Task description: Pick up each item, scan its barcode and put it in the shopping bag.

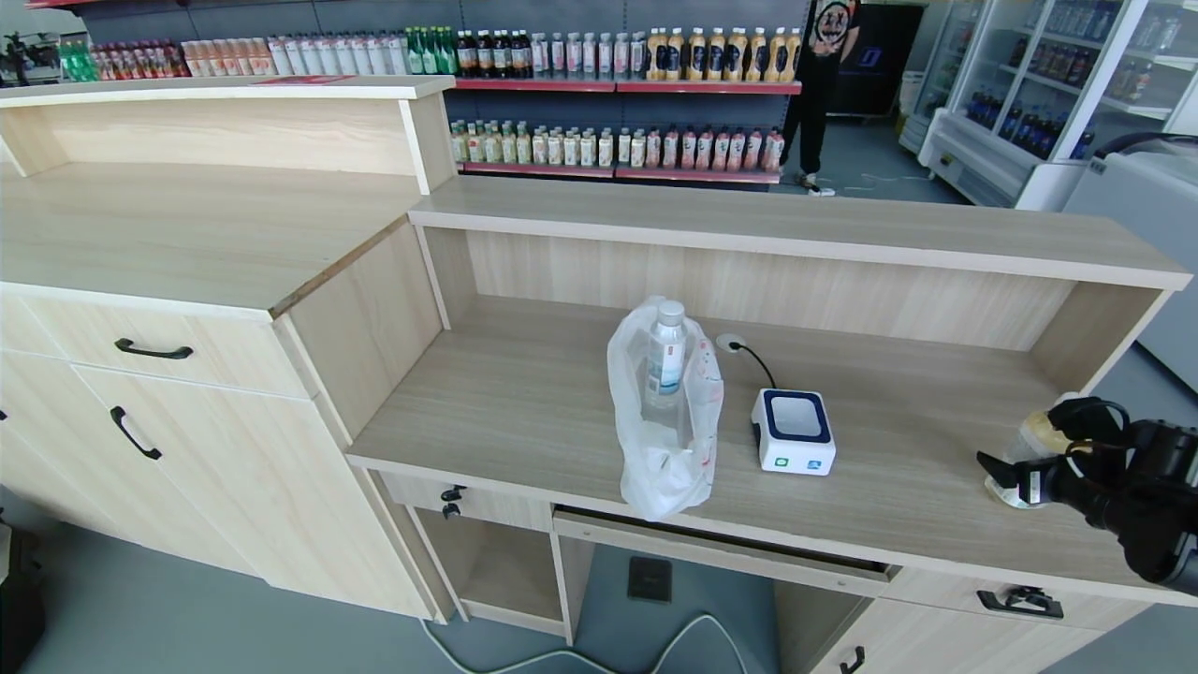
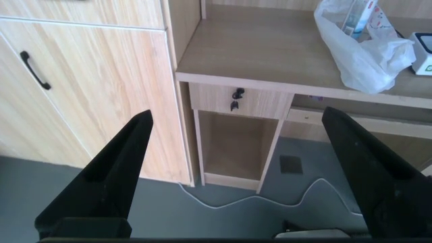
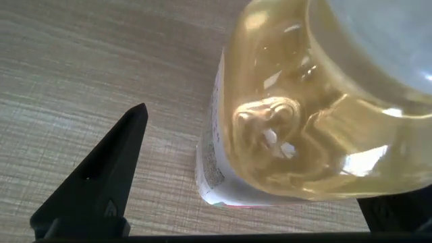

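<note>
Head view: the bottle of yellow drink (image 1: 1025,449) stood upright on the wooden counter (image 1: 524,402), near its right end and well apart from the scanner (image 1: 794,431) and the shopping bag (image 1: 664,440). The right gripper (image 1: 1034,440) sat level with it, jaws spread to either side of the body. In the right wrist view one finger (image 3: 108,182) was clear of the bottle (image 3: 304,101); whether the opposite finger touched it could not be told, so logged as not yet gripped.

Handling estimate: clear thin plastic, apparently full, so moderately heavy and smooth-walled. Likely to slip or dent under a hard squeeze. Best hold judged at mid-body, above the label band, keeping the label free for scanning.

Shopping bag was thin translucent film, slumped and open at the top, with a water bottle (image 1: 666,356) standing inside. Soft, will not hold its mouth open by itself.

Left gripper (image 2: 236,115) was raised above counter height, jaws wide apart, holding nothing.

Writing: the yellow bottle carried a white label band low on its body with fine print, too small to read; no barcode located. The water bottle's label was white and blue, illegible. Scanner showed two small squares, green and blue, on its front edge
</note>
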{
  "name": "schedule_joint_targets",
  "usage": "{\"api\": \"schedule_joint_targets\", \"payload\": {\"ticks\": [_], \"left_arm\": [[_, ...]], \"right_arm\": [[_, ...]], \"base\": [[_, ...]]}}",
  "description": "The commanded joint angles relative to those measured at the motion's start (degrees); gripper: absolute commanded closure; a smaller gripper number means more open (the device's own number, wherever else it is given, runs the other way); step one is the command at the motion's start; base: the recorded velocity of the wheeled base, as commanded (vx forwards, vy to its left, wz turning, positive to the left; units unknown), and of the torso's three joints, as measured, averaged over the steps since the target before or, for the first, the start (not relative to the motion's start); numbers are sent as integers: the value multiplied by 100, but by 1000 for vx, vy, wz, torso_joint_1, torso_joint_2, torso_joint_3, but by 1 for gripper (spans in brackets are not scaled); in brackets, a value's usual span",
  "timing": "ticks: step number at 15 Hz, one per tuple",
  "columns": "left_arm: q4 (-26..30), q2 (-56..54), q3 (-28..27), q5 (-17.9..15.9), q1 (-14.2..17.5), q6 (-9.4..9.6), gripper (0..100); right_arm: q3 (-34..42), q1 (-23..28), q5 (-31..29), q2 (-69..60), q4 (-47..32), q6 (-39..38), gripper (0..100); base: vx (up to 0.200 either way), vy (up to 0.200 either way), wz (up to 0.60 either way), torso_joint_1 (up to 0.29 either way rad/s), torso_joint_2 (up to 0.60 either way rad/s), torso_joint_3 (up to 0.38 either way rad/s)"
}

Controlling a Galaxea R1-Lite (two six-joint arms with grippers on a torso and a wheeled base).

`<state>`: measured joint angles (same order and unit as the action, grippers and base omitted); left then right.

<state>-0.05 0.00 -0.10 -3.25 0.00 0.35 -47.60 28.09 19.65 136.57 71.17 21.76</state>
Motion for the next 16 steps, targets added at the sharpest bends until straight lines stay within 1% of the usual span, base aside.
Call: {"api": "schedule_joint_targets", "payload": {"ticks": [1,4,7,9,10,12,15,16], "left_arm": [[-4,9,1,0,0,0,0],[-4,9,1,0,0,0,0],[-4,9,1,0,0,0,0],[-4,9,1,0,0,0,0],[-4,9,1,0,0,0,0],[5,9,1,0,0,0,0],[-4,9,1,0,0,0,0],[-4,9,1,0,0,0,0]], "right_arm": [[-153,-67,4,159,2,-5,0],[-355,-163,4,221,-7,4,0],[-399,-207,12,265,-7,-5,0],[-425,-234,4,282,2,-190,0],[-434,-242,4,282,2,-234,100],[-548,-277,-146,282,2,-286,100],[-724,-357,-181,344,46,-260,100],[-768,-374,-304,379,46,-260,100]], "base": [[0,0,0,0,0,0],[0,0,0,0,0,0],[0,0,0,0,0,0],[0,0,0,0,0,0],[0,0,0,0,0,0],[0,0,0,0,0,0],[0,0,0,0,0,0],[0,0,0,0,0,0]]}}
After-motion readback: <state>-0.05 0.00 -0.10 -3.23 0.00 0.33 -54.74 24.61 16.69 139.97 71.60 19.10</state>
